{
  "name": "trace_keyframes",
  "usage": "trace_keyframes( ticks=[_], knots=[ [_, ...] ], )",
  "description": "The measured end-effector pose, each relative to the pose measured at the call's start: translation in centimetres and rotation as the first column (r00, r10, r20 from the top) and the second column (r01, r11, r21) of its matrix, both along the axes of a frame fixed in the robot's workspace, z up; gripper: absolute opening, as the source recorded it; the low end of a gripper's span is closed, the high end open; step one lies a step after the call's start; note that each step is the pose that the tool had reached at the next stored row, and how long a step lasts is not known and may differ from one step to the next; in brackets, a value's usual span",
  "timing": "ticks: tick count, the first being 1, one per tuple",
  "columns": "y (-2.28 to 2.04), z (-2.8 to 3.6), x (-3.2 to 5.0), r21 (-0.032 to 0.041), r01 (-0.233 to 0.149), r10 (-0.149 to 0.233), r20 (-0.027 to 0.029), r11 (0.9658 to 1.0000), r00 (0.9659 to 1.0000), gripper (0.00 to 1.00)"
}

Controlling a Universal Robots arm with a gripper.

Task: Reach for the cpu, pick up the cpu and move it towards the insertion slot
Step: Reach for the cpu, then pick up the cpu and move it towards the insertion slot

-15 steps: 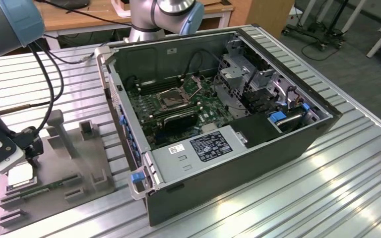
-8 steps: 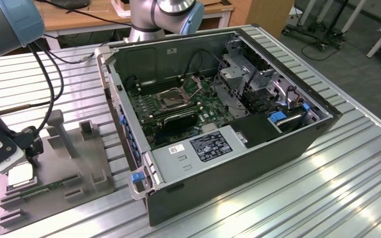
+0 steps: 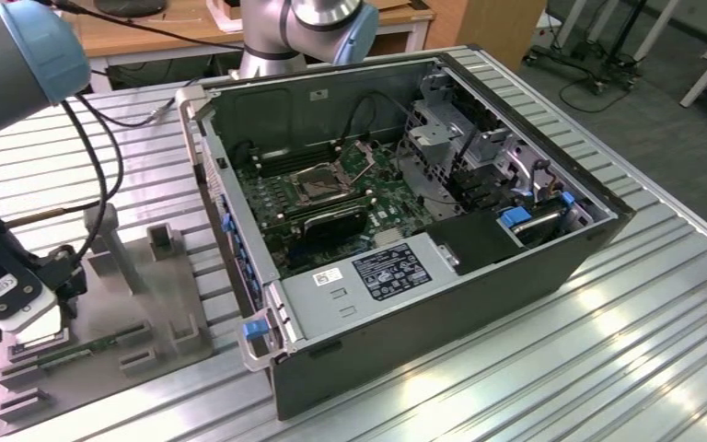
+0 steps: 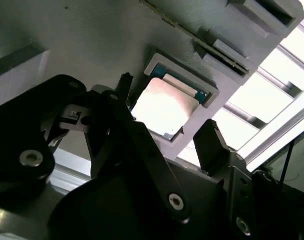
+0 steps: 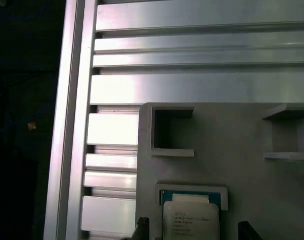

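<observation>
Two fingers (image 4: 215,145) of the hand (image 4: 168,102) stand apart, flanking the cpu (image 4: 164,107) that lies in a grey holder (image 4: 91,40).

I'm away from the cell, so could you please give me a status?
Open tool over the cpu, not gripping. It lies in the grey fixture pocket. Nothing in the way.
</observation>
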State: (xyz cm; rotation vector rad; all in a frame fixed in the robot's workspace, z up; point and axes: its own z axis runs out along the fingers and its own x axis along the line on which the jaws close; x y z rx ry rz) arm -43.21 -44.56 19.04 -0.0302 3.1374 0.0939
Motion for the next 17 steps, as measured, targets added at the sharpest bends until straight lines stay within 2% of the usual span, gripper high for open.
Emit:
trace_keyframes(
  ticks=[4, 10, 17],
  knots=[
    [0.01, -0.15, 0.00, 0.0015, 0.000, 0.000, 0.0002, 1.0000, 1.0000, 0.76],
    [0.01, -0.77, 0.00, 0.0014, 0.000, 0.000, 0.0000, 1.0000, 1.0000, 0.76],
    [0.01, -0.83, 0.00, 0.0014, 0.000, 0.000, 0.0001, 1.0000, 1.0000, 0.76]
  ],
)
